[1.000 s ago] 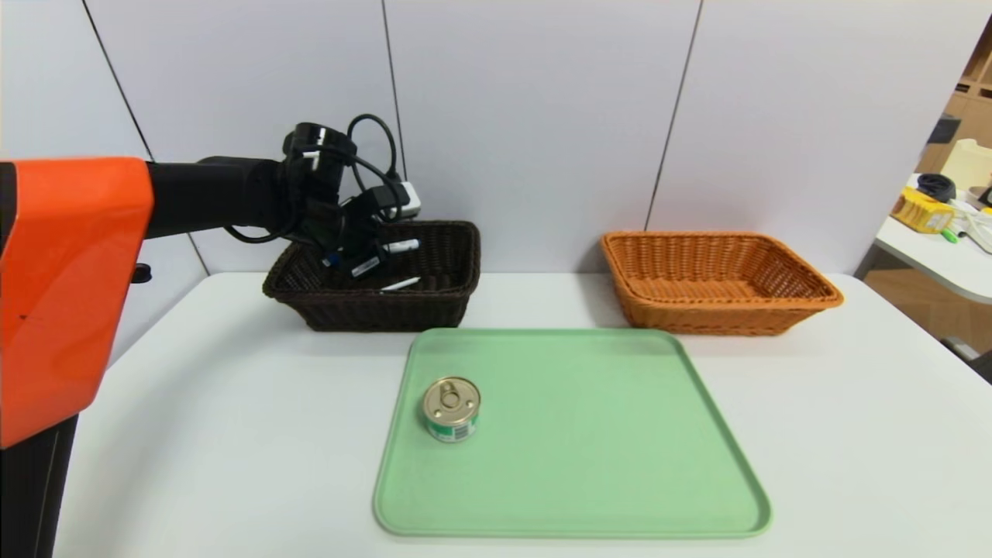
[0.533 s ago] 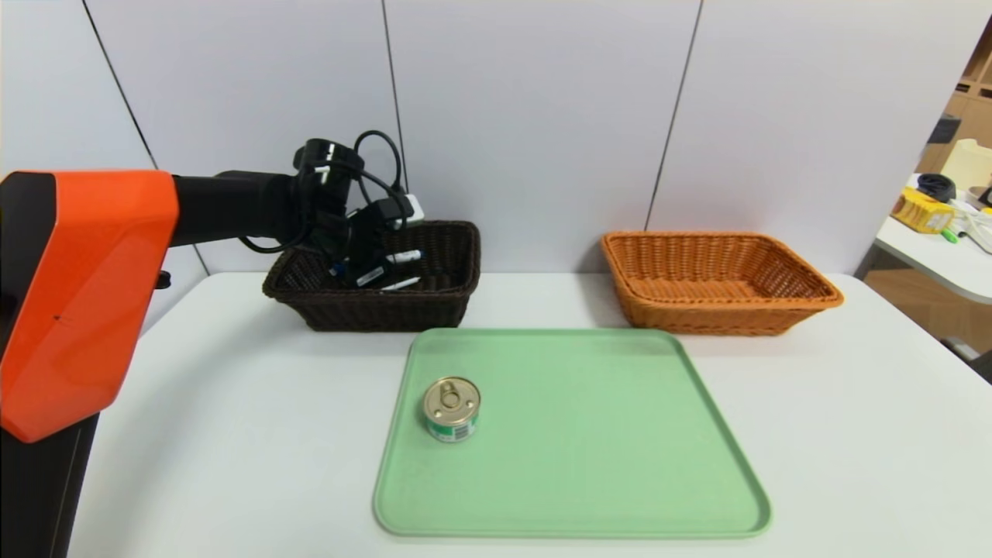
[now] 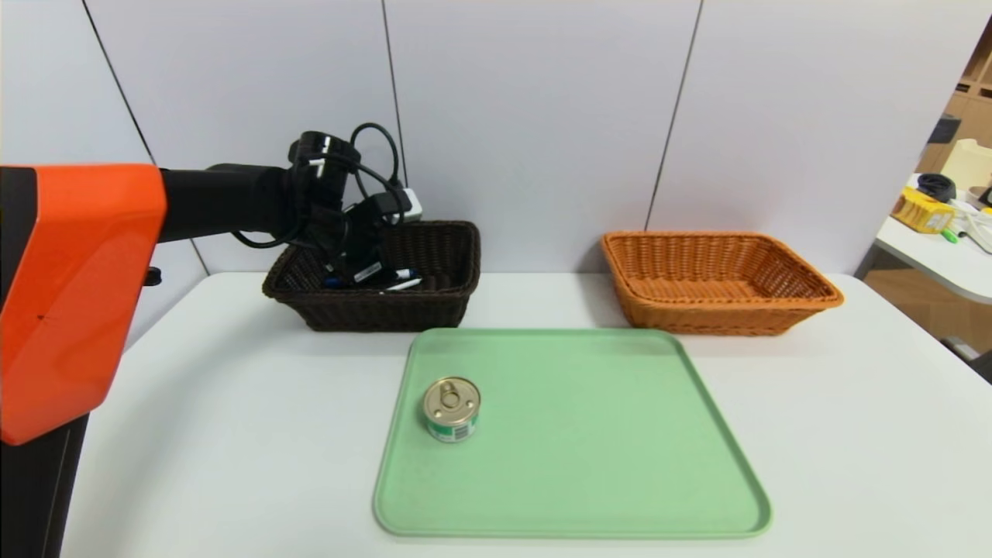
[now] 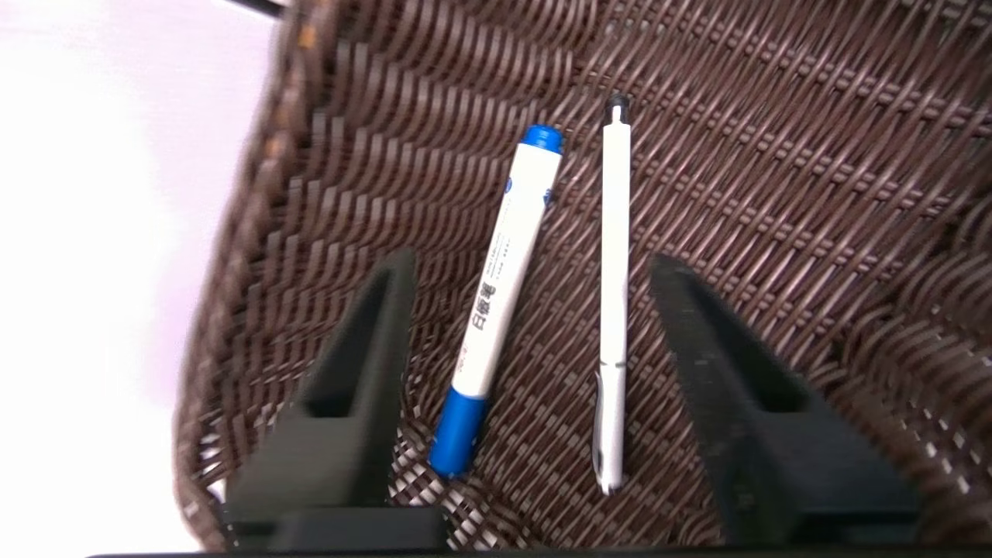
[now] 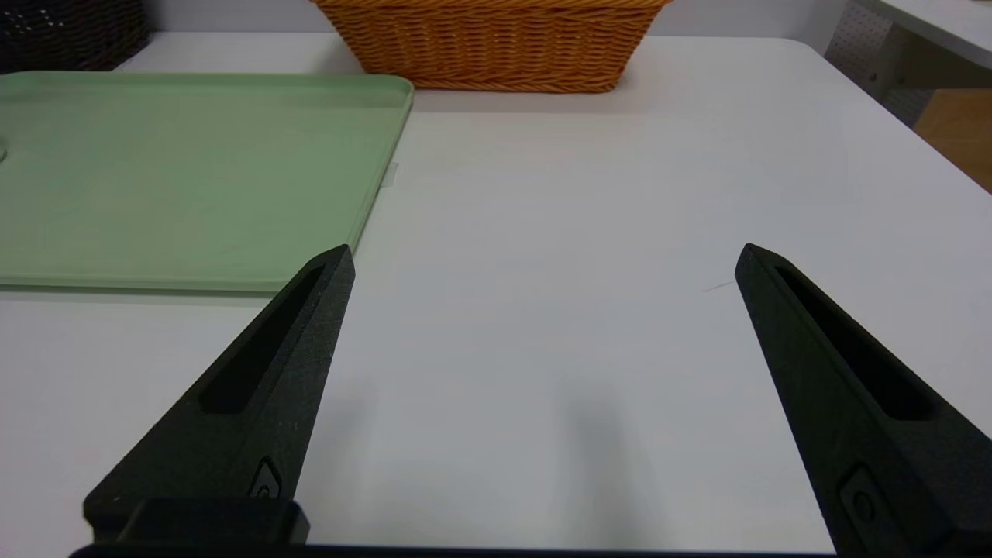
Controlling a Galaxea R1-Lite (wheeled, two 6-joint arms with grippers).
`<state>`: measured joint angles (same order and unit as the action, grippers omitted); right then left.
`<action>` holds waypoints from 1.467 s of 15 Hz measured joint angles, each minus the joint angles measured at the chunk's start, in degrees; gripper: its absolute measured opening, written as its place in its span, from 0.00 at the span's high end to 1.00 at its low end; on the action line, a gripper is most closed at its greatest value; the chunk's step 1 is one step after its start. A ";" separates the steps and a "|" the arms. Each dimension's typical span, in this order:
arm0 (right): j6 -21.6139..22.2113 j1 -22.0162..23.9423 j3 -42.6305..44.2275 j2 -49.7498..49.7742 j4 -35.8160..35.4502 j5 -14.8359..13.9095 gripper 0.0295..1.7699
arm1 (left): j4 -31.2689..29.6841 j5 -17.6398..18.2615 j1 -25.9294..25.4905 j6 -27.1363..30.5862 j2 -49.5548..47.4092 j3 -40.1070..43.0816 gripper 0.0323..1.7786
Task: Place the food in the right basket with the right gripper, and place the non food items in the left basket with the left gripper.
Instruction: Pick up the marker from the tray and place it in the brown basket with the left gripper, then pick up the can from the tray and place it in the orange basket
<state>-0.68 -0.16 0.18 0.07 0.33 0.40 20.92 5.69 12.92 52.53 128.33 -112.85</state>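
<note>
My feed shows a white worktop [image 3: 232, 434] with a pale green tray [image 3: 573, 442] lying flat on it. Behind the tray, on my left, the dark brown woven basket [image 3: 387, 311] sits on the same surface; on my right I have the orange woven basket [image 3: 721, 319] standing on it too. Both are near the tray's far edge and well apart from each other, close to the wall.
</note>
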 joint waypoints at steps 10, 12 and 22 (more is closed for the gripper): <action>0.00 0.00 0.00 0.00 0.00 0.00 0.04 | 7.83 -0.68 0.20 -10.50 -18.19 4.74 0.13; 0.05 0.02 0.00 0.00 -0.02 0.00 0.04 | 7.79 -1.10 0.52 -15.37 -23.48 8.83 0.11; 0.00 0.00 0.00 0.00 0.00 0.01 0.04 | 3.47 -18.42 0.85 -44.32 -54.82 42.57 0.06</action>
<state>-0.68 -0.16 0.18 0.07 0.33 0.41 24.39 -12.73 13.78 8.20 73.51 -70.28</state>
